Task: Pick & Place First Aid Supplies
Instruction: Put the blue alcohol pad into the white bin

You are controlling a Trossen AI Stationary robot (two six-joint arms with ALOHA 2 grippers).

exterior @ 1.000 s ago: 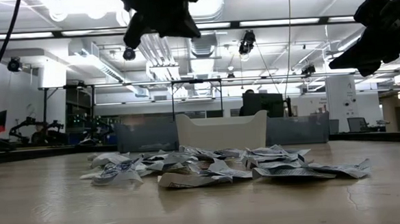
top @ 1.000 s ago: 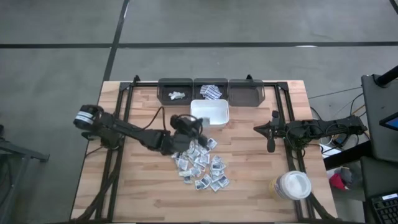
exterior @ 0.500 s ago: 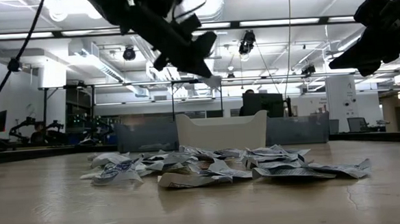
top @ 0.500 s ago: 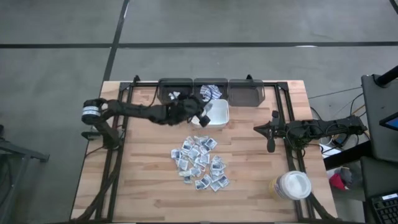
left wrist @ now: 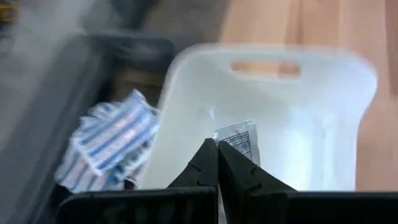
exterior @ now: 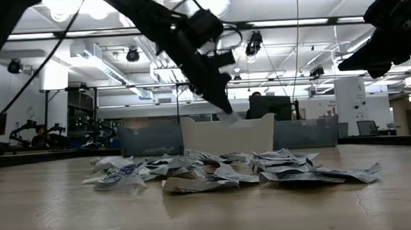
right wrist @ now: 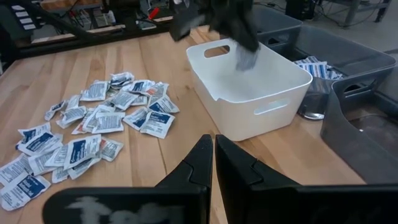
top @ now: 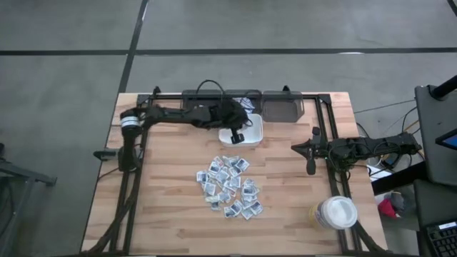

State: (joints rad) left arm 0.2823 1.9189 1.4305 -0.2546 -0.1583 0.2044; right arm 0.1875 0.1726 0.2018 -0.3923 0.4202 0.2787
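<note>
A: Starting at the left, what is in the row of dark bins along the table's far edge?

B: The left dark bin (top: 201, 100) is mostly hidden under the left arm, so I can't tell. The middle dark bin (top: 246, 100) holds blue-striped white packets (left wrist: 115, 140). The right dark bin (top: 283, 106) shows only its dark floor.

A: And the white bin?

B: The white bin (top: 251, 133) sits just in front of the dark row. The left gripper (left wrist: 217, 155) hangs over it, fingers pressed together on one white sachet (left wrist: 241, 138), which dangles above the tub's pale inside.

A: Where are the other supplies?

B: In a loose pile of sachets (top: 230, 185) on the wooden table (top: 164, 207), nearer the front than the white bin.

A: Further right?

B: The right gripper (top: 311, 163) rests apart from the pile, fingers pressed together on nothing. A white round lidded tub (top: 336, 212) stands near the front right corner.
</note>
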